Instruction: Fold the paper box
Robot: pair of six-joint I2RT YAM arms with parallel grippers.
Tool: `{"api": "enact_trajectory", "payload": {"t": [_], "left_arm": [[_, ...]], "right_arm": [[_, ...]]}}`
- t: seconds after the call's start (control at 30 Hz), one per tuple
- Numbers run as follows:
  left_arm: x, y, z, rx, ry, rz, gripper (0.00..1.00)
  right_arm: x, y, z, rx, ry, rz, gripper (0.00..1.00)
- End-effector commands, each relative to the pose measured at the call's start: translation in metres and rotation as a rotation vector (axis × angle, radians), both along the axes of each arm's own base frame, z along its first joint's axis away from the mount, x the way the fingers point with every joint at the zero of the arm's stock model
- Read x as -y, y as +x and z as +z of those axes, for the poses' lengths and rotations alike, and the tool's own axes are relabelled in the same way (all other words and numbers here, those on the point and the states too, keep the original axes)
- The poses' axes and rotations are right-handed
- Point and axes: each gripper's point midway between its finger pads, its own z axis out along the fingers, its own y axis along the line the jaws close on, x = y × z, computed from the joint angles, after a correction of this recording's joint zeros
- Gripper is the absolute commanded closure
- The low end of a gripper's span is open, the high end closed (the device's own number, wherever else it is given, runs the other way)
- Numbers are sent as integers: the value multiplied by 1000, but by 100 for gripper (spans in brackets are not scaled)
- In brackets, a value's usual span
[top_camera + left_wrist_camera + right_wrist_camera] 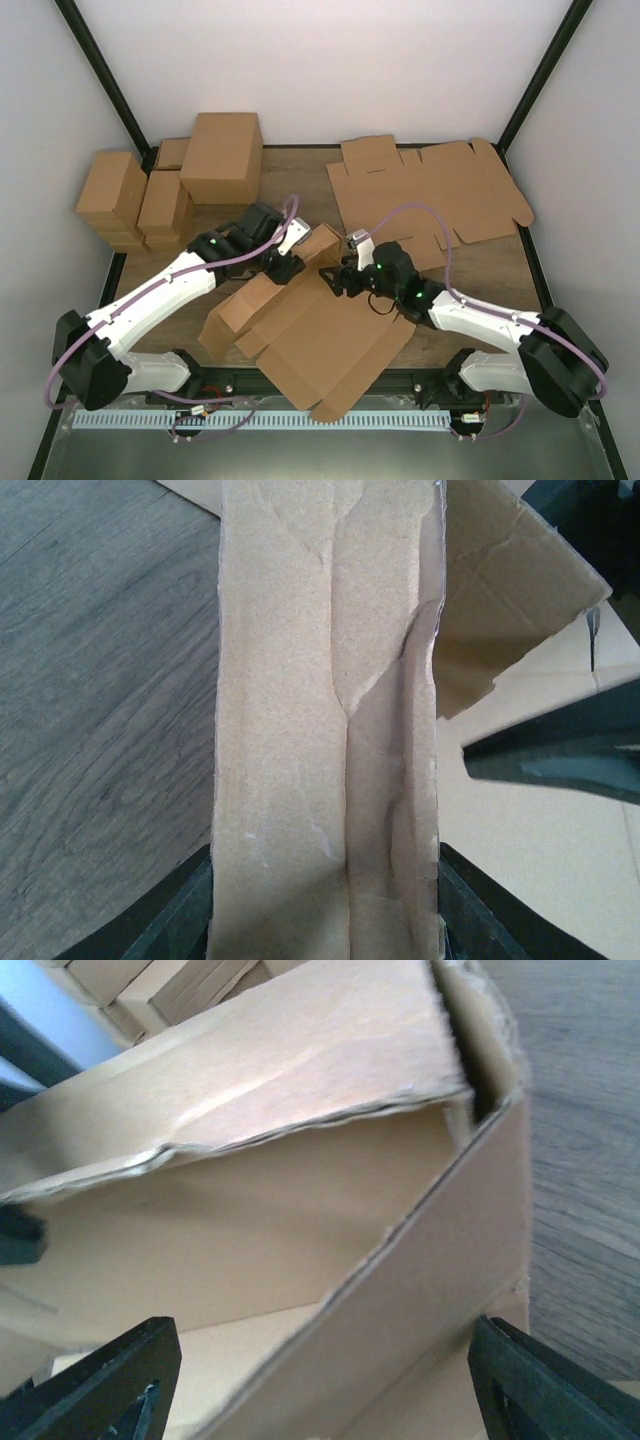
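Position of the work piece: the paper box (320, 340) lies at the lower centre of the top view, on the wooden desk (480, 275), between my two arms. It is partly formed. Its broad panel lies flat and reaches toward the bottom edge of the frame, while one long side wall stands raised along the upper left edge of the panel.

Left gripper (287, 262): it sits at the upper end of the raised wall. In the left wrist view the wall fills the whole gap between my fingers (185, 915) and meets both of them, so this gripper holds the box wall at a medium width. The cardboard there shows creases and a torn surface layer.

Right gripper (335, 275): it sits just right of the left one, at the same corner of the box. In the right wrist view its fingers (110, 1375) stand wide apart with an end flap and the box corner in the gap. It grips nothing. I cannot tell whether the flap touches the right-hand finger.

Other items: a stack of flat cardboard blanks (430, 190) lies at the upper right. Several folded cartons (220, 155) stand at the upper left.
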Motion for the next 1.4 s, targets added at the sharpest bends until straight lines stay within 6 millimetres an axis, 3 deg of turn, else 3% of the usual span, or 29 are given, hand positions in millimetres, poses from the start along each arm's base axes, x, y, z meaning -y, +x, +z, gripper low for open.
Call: {"api": "enact_trajectory", "payload": {"t": [0.0,0.13,0.43,0.57,0.7,0.87,0.97,1.13,1.37], "left_arm": [[5,-9,-7,-34,3,-41,48],[4,-9,-9,-33,13,-38,48],[2,-6,-12,-22,46,-28,48],[2,-6,-12,-17,47,-27,48],[2,-6,-9,-12,43,-27,48],[2,-7,-8,-11,42,-31,48],[4,-8,-7,-10,41,-36,48],[5,-8,-8,-13,45,-40,48],[10,-9,-10,-21,42,-53,48]], "right_arm": [[-9,-20,8,19,-6,127,14],[-3,-24,19,30,-5,129,1],[2,-29,86,117,14,167,0],[32,-3,100,108,17,8,0],[73,26,84,41,37,-131,2],[103,33,40,13,58,-226,7],[112,33,19,14,80,-256,10],[91,24,5,38,115,-109,12],[48,19,14,190,77,86,13]]}}
